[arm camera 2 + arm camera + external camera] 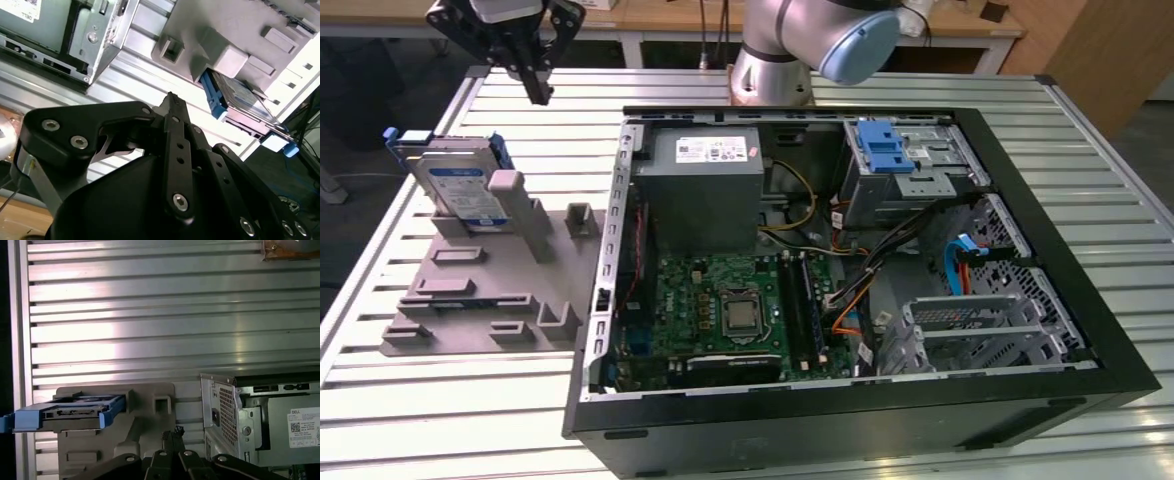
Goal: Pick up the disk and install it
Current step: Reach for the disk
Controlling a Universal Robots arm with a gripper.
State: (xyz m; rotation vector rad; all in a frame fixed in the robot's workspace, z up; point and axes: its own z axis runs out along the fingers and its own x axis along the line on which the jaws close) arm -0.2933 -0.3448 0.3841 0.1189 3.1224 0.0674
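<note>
Disk [458,190] upright in holder [480,300], gripper [535,95] well apart

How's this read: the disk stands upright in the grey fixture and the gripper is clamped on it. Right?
Not quite. The disk does stand upright in the grey fixture, but the gripper is not clamped on it: the exterior view shows it shut on nothing, up above the table and apart from the disk.

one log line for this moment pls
gripper: shut, empty, raised | silver rectangular hard drive with blue plastic bracket: upright in grey moulded holder, untouched | stage: not picked up yet
</note>
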